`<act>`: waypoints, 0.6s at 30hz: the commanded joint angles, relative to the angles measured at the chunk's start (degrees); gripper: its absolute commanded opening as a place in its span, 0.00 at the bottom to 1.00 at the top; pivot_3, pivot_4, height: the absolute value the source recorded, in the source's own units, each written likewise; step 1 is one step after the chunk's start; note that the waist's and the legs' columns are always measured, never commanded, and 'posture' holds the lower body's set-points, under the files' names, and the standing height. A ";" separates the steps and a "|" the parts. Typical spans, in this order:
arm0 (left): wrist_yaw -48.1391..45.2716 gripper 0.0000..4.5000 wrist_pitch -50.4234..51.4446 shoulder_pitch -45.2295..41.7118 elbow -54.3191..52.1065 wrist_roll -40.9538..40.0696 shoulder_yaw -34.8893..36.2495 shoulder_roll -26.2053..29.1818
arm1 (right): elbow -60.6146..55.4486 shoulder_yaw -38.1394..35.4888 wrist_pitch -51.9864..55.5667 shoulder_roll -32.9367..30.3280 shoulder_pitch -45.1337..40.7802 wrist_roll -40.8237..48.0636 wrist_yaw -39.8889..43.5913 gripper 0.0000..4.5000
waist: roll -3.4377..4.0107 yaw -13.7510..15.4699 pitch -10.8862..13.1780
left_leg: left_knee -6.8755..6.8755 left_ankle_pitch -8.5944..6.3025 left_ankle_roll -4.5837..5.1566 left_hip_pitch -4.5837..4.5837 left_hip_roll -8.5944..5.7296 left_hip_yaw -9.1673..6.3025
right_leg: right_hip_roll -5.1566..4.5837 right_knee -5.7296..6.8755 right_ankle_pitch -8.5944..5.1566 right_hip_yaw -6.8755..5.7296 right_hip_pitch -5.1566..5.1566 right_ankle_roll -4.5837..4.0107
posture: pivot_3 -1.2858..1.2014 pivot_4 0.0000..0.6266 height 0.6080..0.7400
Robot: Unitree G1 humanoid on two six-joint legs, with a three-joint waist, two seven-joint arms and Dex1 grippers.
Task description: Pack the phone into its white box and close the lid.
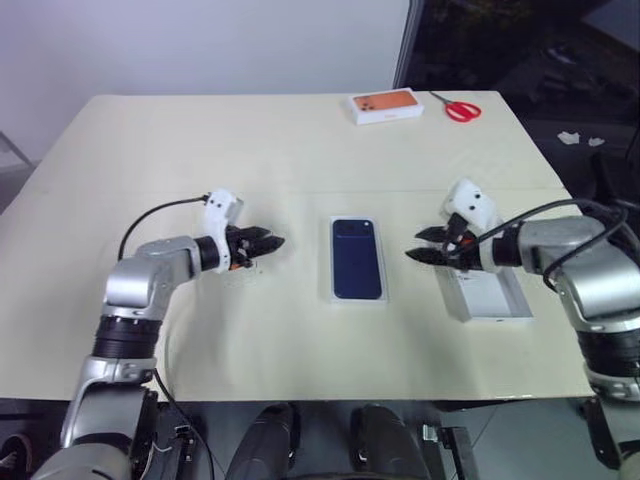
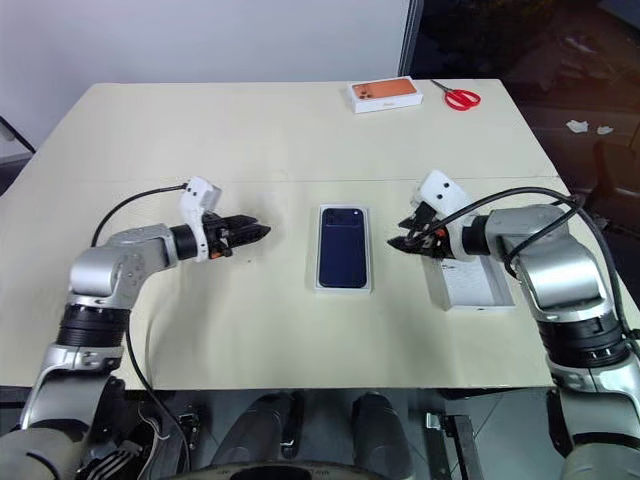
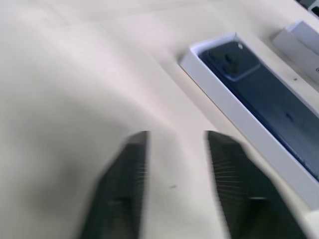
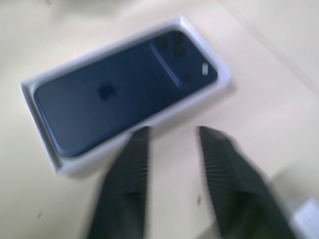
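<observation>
Phone (image 1: 357, 257) lies back up in the white box (image 1: 336, 296), in the middle of the table (image 1: 200, 150), camera cluster at the far end; white rim shows all round it. Taking the box as landmark: left gripper (image 1: 268, 243) hangs just to its left, clear of it, tips pointing toward the box, fingers (image 3: 124, 184) apart with bare tabletop visible between them, nothing held. Right gripper (image 1: 425, 246) hangs just to the box's right, tips pointing toward the box, not touching it; its fingers (image 4: 224, 169) are also spread with a gap and are empty, and the wrist view looks past them at the box with the phone inside. Lid (image 1: 488, 296) lies on the table further right of the box, beyond the right gripper and partly under that forearm, open side up showing plain white inside, long axis roughly parallel to the box, well apart from it. So lid not on. Orange-topped box (image 1: 386, 105) sits far behind the white box near the table's back edge, slightly to the right. Red-handled scissors (image 1: 458, 108) lie just right of the orange-topped box, flat on the table. A black cable runs from each wrist back along the arm.
</observation>
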 commanded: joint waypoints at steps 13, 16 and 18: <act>-18.94 1.00 -21.44 16.72 -11.94 -3.58 5.70 10.58 | -12.32 -7.77 35.46 1.54 -0.11 4.67 -18.58 0.99 | 0.06 -0.04 0.02 | -0.06 -0.02 0.02 -0.04 0.11 0.06 | 0.00 -0.02 -0.01 0.06 -0.10 -0.03 | 0.52 0.24 1.00; -18.92 1.00 -23.73 16.69 -11.61 -3.18 5.66 10.80 | -11.23 -9.40 36.54 2.54 1.49 6.84 -20.61 0.99 | 0.06 0.52 0.02 | -0.03 -0.04 0.06 -0.04 0.09 0.07 | -0.02 -0.08 -0.01 0.05 -0.04 -0.04 | 0.52 0.24 1.00; -18.72 1.00 -24.52 16.62 -11.54 -2.87 5.29 10.97 | -11.71 -9.53 36.54 3.03 2.94 8.85 -22.18 0.99 | 0.05 0.77 0.02 | -0.04 -0.07 0.10 -0.04 0.08 0.10 | -0.03 -0.13 -0.01 0.06 -0.03 -0.04 | 0.52 0.24 1.00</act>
